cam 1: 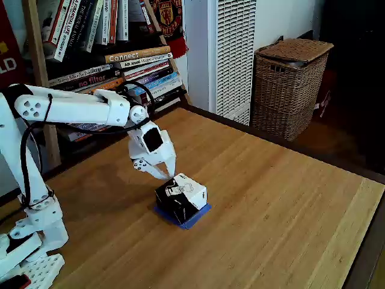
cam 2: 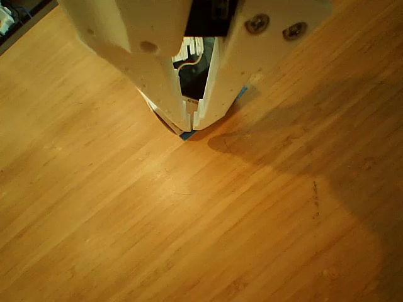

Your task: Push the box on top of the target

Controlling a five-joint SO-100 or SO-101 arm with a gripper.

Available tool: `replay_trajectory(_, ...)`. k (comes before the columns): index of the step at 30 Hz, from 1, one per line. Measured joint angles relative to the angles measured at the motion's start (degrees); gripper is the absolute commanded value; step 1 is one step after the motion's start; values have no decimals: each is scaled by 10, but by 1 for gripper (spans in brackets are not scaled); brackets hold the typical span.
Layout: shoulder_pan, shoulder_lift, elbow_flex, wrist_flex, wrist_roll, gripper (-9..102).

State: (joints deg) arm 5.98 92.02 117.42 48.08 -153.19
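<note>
The black-and-white box point(cam 1: 181, 197) sits on the blue tape target point(cam 1: 197, 218), of which only the near edge and a corner show around its base. My white gripper point(cam 1: 170, 175) is down near the table just behind the box's left side, fingertips pointing down, jaws shut with nothing held. In the other view the gripper point(cam 2: 192, 119) tapers to closed tips; the box point(cam 2: 195, 72) peeks through the gap behind them, and slivers of the blue target point(cam 2: 186, 134) show beside the tips.
The wooden table point(cam 1: 283, 205) has free room to the right and front of the box. A wicker basket point(cam 1: 289, 84) stands beyond the far edge. A bookshelf point(cam 1: 114, 54) rises behind the arm. The arm's base point(cam 1: 30, 241) sits at the left.
</note>
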Motion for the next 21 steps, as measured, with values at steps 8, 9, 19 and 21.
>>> replay_trajectory(8,-18,2,21,2,10,0)
replay_trajectory(9,-18,5,25,2,11,0)
replay_trajectory(19,-2,81,80,23,-14,0)
replay_trajectory(21,11,91,92,23,-26,0)
